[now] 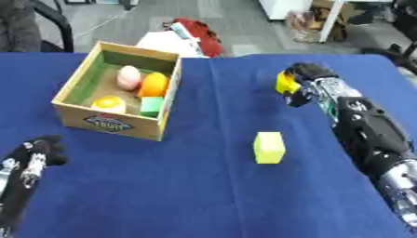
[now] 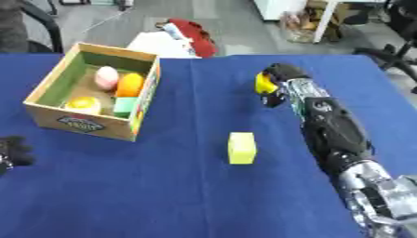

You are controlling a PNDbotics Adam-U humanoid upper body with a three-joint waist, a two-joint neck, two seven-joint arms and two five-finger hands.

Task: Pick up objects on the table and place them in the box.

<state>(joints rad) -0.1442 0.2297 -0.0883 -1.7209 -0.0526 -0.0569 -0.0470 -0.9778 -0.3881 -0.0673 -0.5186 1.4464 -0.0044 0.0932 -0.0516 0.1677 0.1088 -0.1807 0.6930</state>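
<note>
In the left eye view, the right hand point(image 1: 303, 80) is seen at the far right of the blue table point(image 1: 204, 186), its fingers curled round a yellow object point(image 1: 285, 82) that is only partly shown. The wooden box point(image 1: 77, 88) stands well apart to the left and already holds a pink egg-shaped piece point(image 1: 129, 76), an orange piece point(image 1: 154, 84), a green block point(image 1: 151, 106) and a yellow-and-white piece point(image 1: 109, 104). A yellow-green block point(image 1: 269, 147) lies between box and arm. The left hand point(image 1: 36, 155) hovers at the lower left, fingers curled and holding nothing.

In the right eye view, the long carry to the box is plain. The yellow object could be dropped short, since little of it is enclosed, or the near wall could be struck if the hand is brought in low. The yellow-green block could be swept by the forearm point(image 2: 334, 135).
</note>
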